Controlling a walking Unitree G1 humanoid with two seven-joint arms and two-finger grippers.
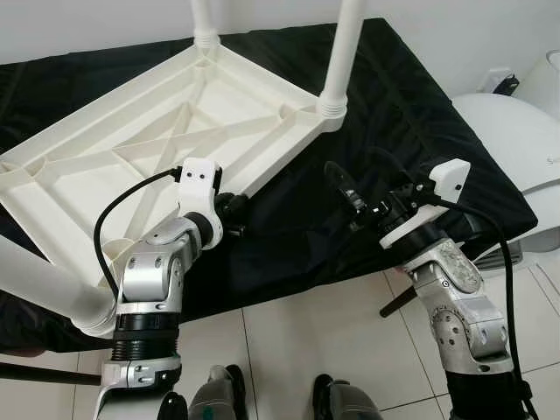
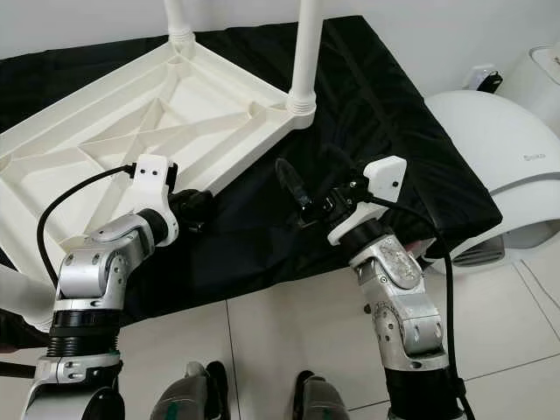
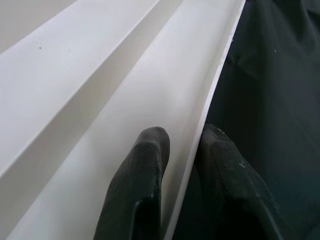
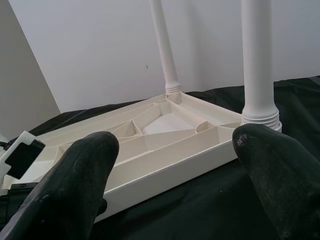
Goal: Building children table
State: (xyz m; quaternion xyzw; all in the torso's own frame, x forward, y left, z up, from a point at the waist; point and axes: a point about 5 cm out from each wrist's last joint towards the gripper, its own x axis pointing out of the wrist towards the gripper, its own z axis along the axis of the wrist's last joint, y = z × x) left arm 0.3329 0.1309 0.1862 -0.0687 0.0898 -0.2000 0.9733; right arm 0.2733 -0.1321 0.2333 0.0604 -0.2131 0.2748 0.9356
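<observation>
The white tabletop (image 1: pixel 166 149) lay upside down on a black cloth (image 1: pixel 411 114), with two legs (image 1: pixel 341 61) standing up from its far corners. The left gripper (image 3: pixel 182 165) pinched the tabletop's near rim between its fingers. The right gripper (image 4: pixel 175 165) hovered beside it, spread wide and empty.

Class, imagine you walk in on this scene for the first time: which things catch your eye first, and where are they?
A white tabletop lies upside down on a black cloth, with two legs standing up at its far corners. The left tool pinches the tabletop's near rim, while the right tool hovers open over the cloth beside it.
</observation>
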